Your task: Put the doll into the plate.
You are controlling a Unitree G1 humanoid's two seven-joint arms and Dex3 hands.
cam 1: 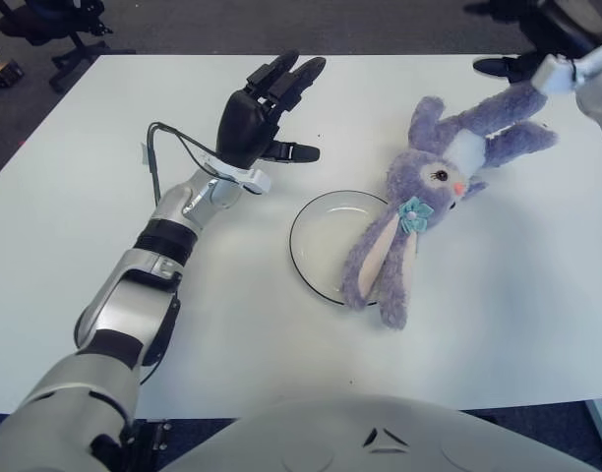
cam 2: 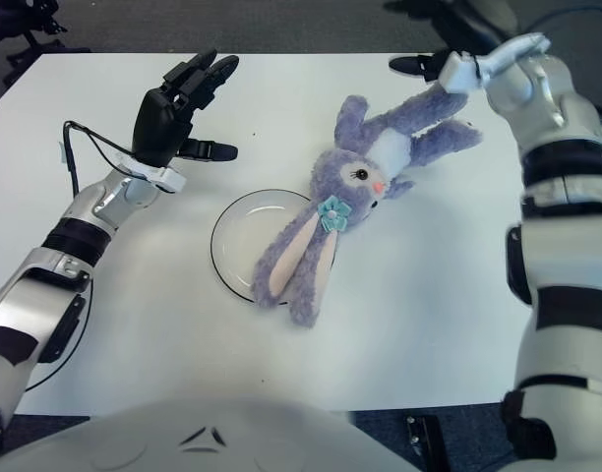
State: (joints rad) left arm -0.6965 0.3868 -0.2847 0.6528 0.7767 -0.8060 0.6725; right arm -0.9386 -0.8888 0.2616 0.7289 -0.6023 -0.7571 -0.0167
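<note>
1. A single purple plush rabbit, the doll [cam 1: 434, 187], lay diagonally at centre right of the frame, only its long ears draped over the right rim of the plate [cam 1: 311, 231]; head, body and legs rested on the white table [cam 1: 281, 364] outside it.

2. One shallow white plate with a dark rim sat at mid-frame, its left part bare. The task appeared unfinished, since most of the doll was off the dish.

3. The left hand [cam 1: 257, 113] showed at upper left of centre, apart from plate and doll, its black fingers [cam 1: 291, 74] spread wide and pointing up, holding nothing. It seemed kept clear of the work area, leaving the job to the other arm.

4. The right hand [cam 2: 449, 67] appeared at the upper right, beside the doll's upper leg. Whether it touched the leg could not be told, but its fingers were spread, holding nothing.

5. Despite that position at the doll's far end, the hand was not gripping the toy, which stretched away from the plate ears-first.

6. Counted in all: one doll, one plate, two hands, one table. A teal bow [cam 1: 413, 213] marked the doll at the base of the ears.
</note>
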